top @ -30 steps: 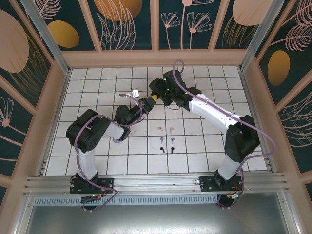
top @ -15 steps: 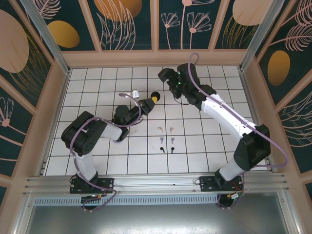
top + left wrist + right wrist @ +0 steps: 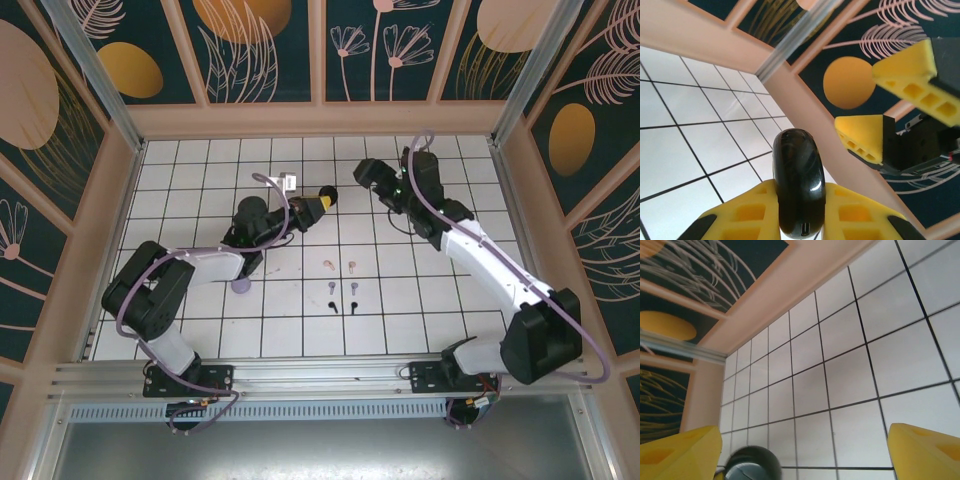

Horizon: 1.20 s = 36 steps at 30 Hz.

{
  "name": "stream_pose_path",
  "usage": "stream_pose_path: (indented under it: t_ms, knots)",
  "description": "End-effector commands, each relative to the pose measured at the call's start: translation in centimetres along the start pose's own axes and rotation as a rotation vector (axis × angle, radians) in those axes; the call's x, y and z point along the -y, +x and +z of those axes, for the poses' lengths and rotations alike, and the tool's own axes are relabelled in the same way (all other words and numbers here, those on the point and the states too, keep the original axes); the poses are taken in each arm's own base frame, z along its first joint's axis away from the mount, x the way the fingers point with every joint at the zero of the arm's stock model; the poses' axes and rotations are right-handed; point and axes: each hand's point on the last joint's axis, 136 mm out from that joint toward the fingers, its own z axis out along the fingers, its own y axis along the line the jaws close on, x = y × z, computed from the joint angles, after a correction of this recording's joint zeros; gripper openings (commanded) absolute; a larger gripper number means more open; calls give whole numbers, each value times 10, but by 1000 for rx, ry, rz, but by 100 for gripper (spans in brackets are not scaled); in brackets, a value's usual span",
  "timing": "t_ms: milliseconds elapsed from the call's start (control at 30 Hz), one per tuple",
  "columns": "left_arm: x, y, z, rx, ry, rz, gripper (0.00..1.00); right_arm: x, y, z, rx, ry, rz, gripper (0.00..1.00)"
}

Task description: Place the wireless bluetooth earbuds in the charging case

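Note:
A glossy black charging case [image 3: 799, 185] stands on edge between the yellow fingers of my left gripper [image 3: 800, 195], which is shut on it; its charging port faces the camera. From above, the case [image 3: 326, 197] is held over the back middle tiles by the left gripper [image 3: 316, 205]. My right gripper [image 3: 362, 172] hangs open just right of it, apart from the case, and its yellow fingers [image 3: 905, 75] show in the left wrist view. The case [image 3: 747, 462] sits outside the spread jaws of the right gripper [image 3: 802, 455]. The earbuds lie in pairs on the tiles: pink [image 3: 329, 266], lilac [image 3: 331, 286], black [image 3: 329, 306].
A small lilac rounded object [image 3: 241, 286] lies on the tiles under the left forearm. Wooden walls [image 3: 320, 118] close the tiled floor on three sides. Bare tiles lie right of the earbuds [image 3: 420, 290].
The right gripper has drawn back to the right, off the case, and opened wider. The left arm has stretched out and carried the case slightly right and back, uncovering the lilac object.

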Motion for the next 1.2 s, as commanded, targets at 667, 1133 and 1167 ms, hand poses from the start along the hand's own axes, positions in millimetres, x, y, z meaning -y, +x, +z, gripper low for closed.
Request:
stream_pose_path:
  t_ms: [667, 1133, 1167]
  knots:
    - [63, 22, 6, -288, 311, 70, 0, -17, 65, -49, -207, -454, -431, 85]
    - [72, 21, 6, -306, 356, 71, 0, -2, 69, -33, -223, -411, -407, 83]
    - [73, 20, 6, -305, 359, 72, 0, 0, 68, -32, -221, -404, -404, 83]
